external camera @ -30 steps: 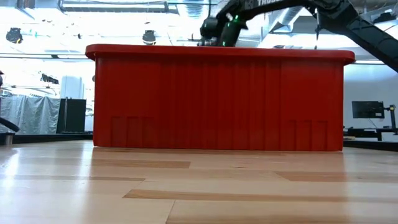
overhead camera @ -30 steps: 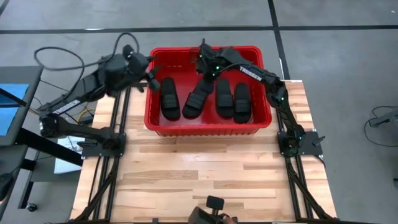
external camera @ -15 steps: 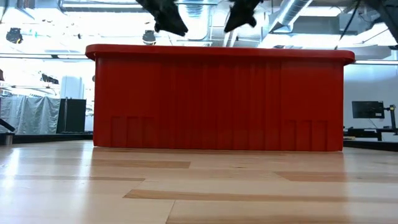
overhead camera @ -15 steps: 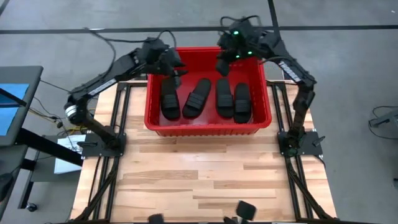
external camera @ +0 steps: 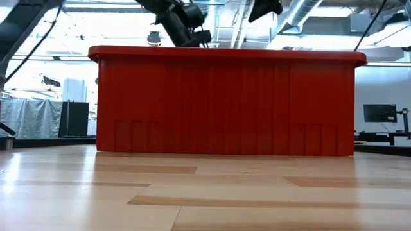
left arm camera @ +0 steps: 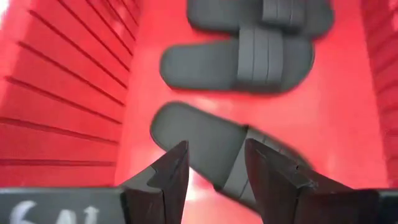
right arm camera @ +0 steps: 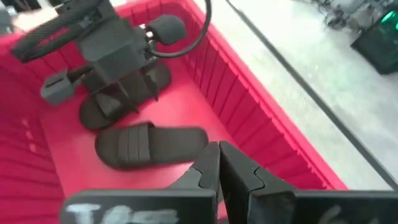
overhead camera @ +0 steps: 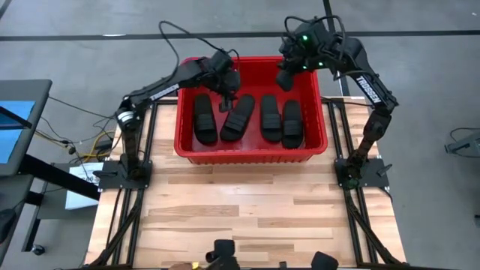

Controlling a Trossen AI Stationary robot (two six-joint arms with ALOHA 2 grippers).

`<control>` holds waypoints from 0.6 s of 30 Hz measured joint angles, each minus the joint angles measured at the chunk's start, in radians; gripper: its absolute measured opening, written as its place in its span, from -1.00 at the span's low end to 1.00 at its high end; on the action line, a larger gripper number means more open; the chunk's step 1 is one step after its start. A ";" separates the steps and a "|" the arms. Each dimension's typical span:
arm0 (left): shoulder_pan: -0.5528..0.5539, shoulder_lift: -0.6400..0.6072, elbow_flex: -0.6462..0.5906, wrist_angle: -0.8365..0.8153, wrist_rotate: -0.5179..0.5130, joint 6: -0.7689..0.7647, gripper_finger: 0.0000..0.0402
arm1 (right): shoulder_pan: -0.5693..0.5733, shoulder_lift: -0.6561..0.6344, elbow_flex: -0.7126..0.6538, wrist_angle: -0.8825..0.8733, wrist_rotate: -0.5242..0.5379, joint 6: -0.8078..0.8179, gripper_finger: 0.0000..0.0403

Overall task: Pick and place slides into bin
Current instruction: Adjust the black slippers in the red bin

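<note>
The red bin (overhead camera: 251, 155) stands at the table's far middle and fills the low view (external camera: 225, 102). Four black slides lie side by side on its floor, soles down (overhead camera: 205, 116) (overhead camera: 238, 116) (overhead camera: 270, 116) (overhead camera: 292, 124). My left gripper (overhead camera: 227, 101) is open and hangs over the far end of the second slide (left arm camera: 211, 143), with its fingertips about level with the rim (external camera: 196, 38). My right gripper (overhead camera: 285, 81) is shut and empty, high over the bin's far right part (right arm camera: 219, 165).
The wooden tabletop (overhead camera: 255, 210) lies bare in front of the bin. Black frame rails run along the table's left (overhead camera: 139, 172) and right (overhead camera: 352, 180) sides. The bin's tall walls (left arm camera: 62, 93) close in the left gripper's side.
My left gripper has swung from outside the bin's left wall toward the table's right, to a place over the second slide. My right gripper has risen and gone toward the table's right and far edge, away from that slide. The slide now lies flatter on the bin's floor.
</note>
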 joint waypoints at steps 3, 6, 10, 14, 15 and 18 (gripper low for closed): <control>0.001 0.048 0.006 -0.036 0.000 0.067 -0.26 | -0.002 0.007 -0.001 -0.032 0.015 -0.011 -1.00; -0.004 0.084 0.006 -0.084 0.005 0.120 -0.26 | -0.001 0.007 -0.001 -0.043 0.019 -0.014 -1.00; -0.009 0.117 0.006 -0.154 0.053 0.185 -0.26 | 0.001 0.007 -0.001 -0.058 0.019 -0.030 -1.00; -0.017 0.137 0.006 -0.185 0.058 0.237 -0.26 | -0.010 0.007 -0.001 -0.095 0.018 -0.036 -1.00; -0.024 0.145 0.006 -0.187 0.035 0.247 -0.26 | -0.013 0.007 -0.001 -0.099 0.019 -0.039 -1.00; -0.038 0.162 0.006 -0.177 -0.046 0.279 -0.26 | -0.013 0.007 -0.001 -0.099 0.019 -0.040 -1.00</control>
